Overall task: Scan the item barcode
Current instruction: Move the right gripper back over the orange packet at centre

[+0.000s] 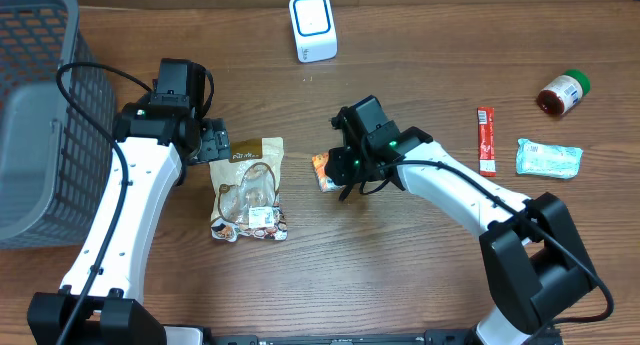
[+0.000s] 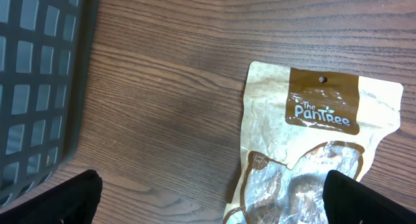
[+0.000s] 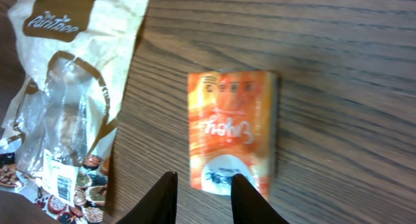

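the orange packet [image 3: 231,130] lies flat on the table [image 1: 400,275], near its middle, printed face up. the right gripper [image 3: 205,180] hangs over the packet's near end with its fingers [image 3: 162,198] drawn close, a narrow gap between them and the packet's edge showing in that gap (whether they actually pinch it, i cannot tell). just beside the packet on the left arm's side lies a brown pouch [image 1: 249,188] with a clear window. the left gripper [image 2: 211,188] hovers over the pouch's top end, on the side away from the packet, spread wide and holding nothing. beyond the packet, toward the far edge, stands a white scanner [image 1: 313,27]. well off on the packet's right-arm side lie a red stick sachet [image 1: 486,141], a pale packet [image 1: 548,157] and a green-capped bottle [image 1: 564,93] on its side. far past the pouch sits a grey basket [image 1: 40,115]
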`<action>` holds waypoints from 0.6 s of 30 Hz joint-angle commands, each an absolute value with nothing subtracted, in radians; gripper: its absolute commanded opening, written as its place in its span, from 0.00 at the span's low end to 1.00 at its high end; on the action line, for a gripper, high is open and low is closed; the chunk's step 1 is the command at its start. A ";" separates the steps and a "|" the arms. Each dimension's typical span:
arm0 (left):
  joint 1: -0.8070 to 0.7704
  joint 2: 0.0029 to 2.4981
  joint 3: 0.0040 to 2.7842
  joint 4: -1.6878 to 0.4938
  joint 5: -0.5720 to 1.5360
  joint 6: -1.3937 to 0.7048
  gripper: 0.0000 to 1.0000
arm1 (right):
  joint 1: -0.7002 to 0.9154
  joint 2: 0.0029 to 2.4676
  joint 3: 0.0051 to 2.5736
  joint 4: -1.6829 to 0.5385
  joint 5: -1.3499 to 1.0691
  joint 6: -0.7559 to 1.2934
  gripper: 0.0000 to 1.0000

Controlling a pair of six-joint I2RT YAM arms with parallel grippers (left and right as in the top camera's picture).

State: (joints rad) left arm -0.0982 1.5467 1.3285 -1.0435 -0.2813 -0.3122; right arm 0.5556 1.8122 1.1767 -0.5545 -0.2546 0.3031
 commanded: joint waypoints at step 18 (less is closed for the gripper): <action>-0.099 1.550 1.330 -1.042 -0.288 -0.311 1.00 | 0.566 1.815 1.166 -0.528 -0.120 0.311 0.39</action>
